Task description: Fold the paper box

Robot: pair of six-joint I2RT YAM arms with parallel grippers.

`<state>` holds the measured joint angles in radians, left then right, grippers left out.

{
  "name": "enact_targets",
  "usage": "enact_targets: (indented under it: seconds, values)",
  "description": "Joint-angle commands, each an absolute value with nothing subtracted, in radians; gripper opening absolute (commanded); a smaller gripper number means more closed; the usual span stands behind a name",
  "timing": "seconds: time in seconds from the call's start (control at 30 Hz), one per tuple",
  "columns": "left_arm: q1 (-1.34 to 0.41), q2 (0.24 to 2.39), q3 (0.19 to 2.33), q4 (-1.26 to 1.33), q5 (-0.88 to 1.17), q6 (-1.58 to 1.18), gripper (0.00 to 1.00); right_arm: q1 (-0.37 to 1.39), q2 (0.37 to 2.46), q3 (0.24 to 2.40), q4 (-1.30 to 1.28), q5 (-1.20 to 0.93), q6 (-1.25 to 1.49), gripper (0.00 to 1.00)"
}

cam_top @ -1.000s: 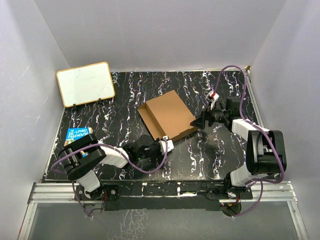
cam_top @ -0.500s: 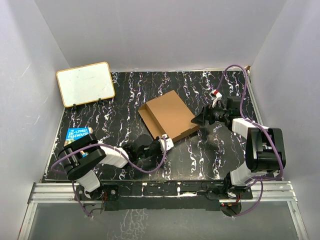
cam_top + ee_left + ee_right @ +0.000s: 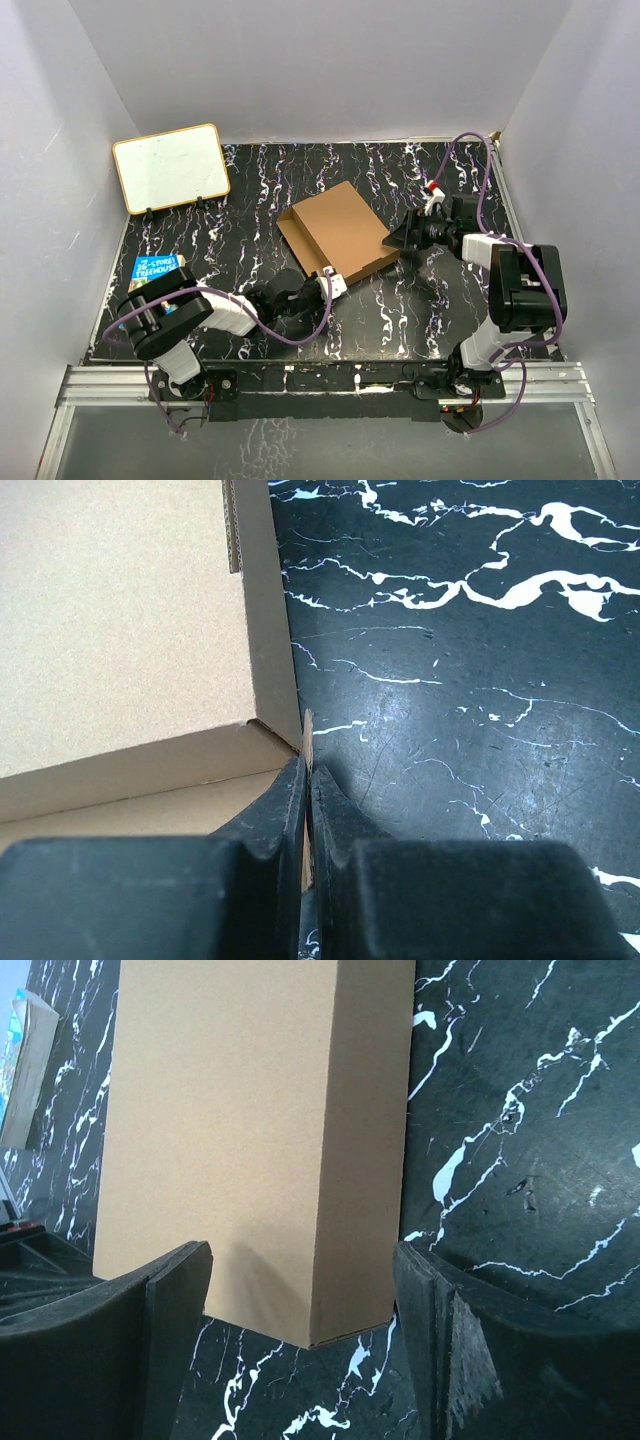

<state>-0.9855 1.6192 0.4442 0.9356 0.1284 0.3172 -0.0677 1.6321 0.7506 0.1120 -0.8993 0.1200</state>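
The paper box (image 3: 335,232) is a shallow brown cardboard box lying mid-table, its lid down and one open wall showing on its left side. My left gripper (image 3: 325,290) is at the box's near corner, shut on the box's own thin side wall; the left gripper's tips (image 3: 307,770) pinch it. My right gripper (image 3: 395,243) is open at the box's right corner. In the right wrist view that corner of the box (image 3: 250,1110) lies between the spread fingers of the right gripper (image 3: 303,1255), with neither finger touching it.
A white board with a tan frame (image 3: 170,167) leans at the back left. A colourful book (image 3: 155,270) lies at the left edge, near my left arm, and also shows in the right wrist view (image 3: 25,1060). Grey walls close the table on three sides.
My right arm has shifted slightly away from me, its open gripper staying at the box's right corner. The box and the left gripper have not visibly moved.
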Motion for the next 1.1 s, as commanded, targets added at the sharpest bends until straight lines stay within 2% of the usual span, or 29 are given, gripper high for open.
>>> enact_targets:
  seconds: [0.0,0.43,1.07]
  values:
    - [-0.989,1.628,0.431,0.943,0.138,0.293,0.0,-0.077,1.645,0.804,0.148,-0.873,0.14,0.77]
    - [-0.98,1.63,0.395,1.008,0.129,0.241,0.0,-0.088,1.725,0.843,0.069,-0.826,0.104,0.65]
    - [-0.943,1.656,0.365,1.103,0.152,0.124,0.0,-0.088,1.771,0.867,0.02,-0.779,0.069,0.61]
